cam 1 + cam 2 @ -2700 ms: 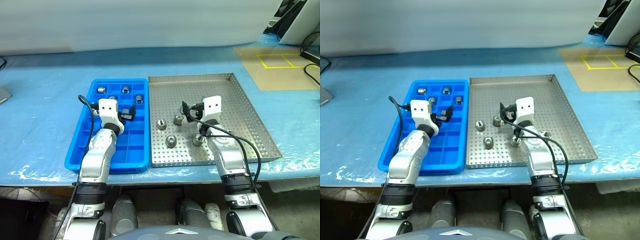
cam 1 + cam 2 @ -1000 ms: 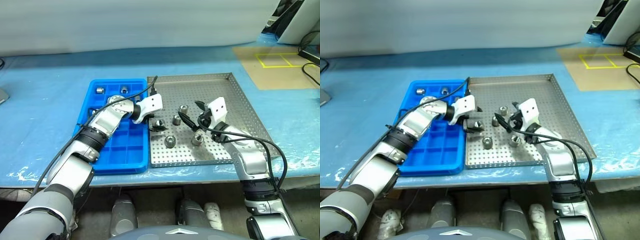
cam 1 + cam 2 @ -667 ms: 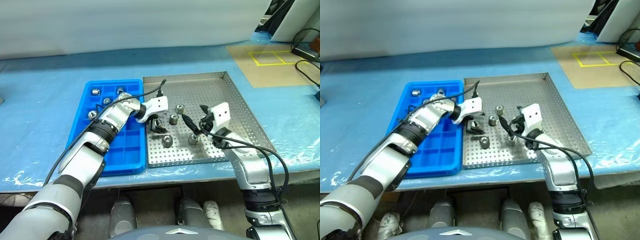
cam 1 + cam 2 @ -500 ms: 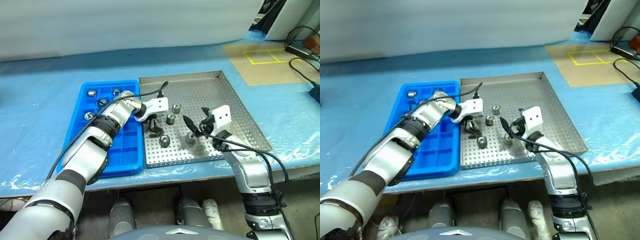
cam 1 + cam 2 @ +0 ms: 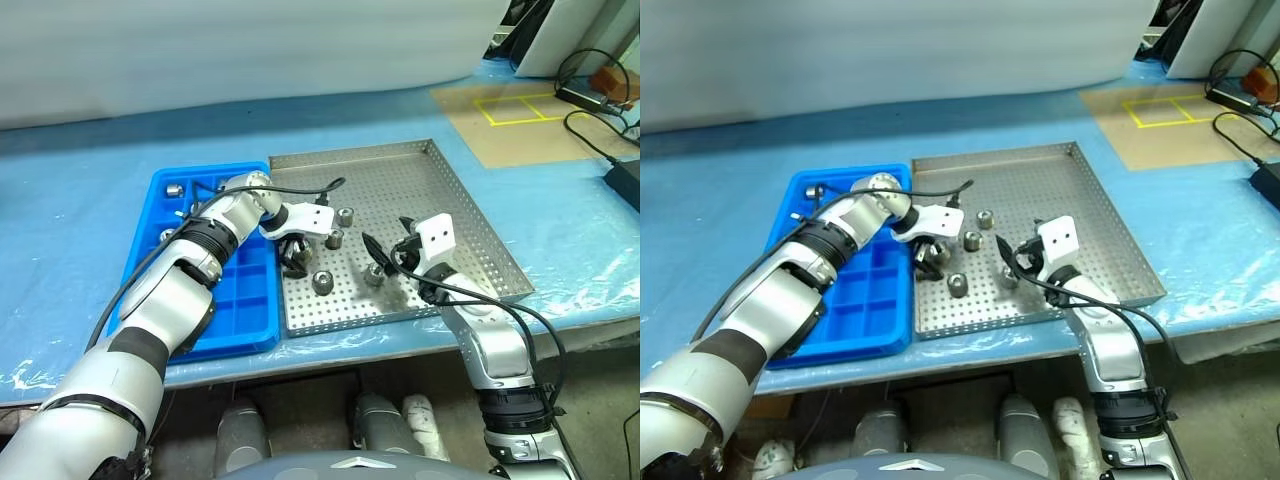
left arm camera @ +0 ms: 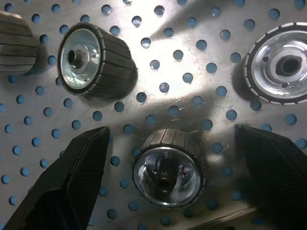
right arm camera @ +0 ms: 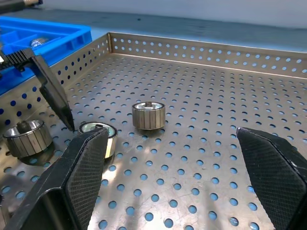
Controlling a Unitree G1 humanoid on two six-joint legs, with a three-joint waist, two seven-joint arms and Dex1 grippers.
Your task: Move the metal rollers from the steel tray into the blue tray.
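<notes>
**A:** What are your left fingers doing?

**B:** My left fingers [image 6: 72,182] are spread wide and hold nothing. My left gripper [image 6: 171,134] points steeply down over one roller [image 6: 168,165]. The roller sits between the two fingers with bare floor on either side, so there is no contact.

**A:** Which way does that roller point?

**B:** It stands on its flat end on the perforated floor. Its axis is upright and its central hole faces straight up at my wrist.

**A:** And the right side?

**B:** My right gripper [image 5: 385,247] is spread open and empty as well. It is held roughly level and aims left across the tray. Beyond its tips a second roller [image 7: 148,115] also stands on end, with its axis upright.

**A:** Where is everything else?

**B:** Five metal rollers [image 5: 346,216] sit in the near-left part of the steel tray [image 5: 450,190], clustered between my two grippers. The blue tray [image 5: 240,325] lies just beside it on the left, with a few rollers in its far compartments.

**A:** What has changed?

**B:** A few seconds ago my left gripper hung over the blue tray — now it is across the rim, over the steel tray. A second ago it was already tipped nose-down, as it is now over that roller. My right gripper stays over the same patch of the tray. The five rollers have kept their places.
</notes>
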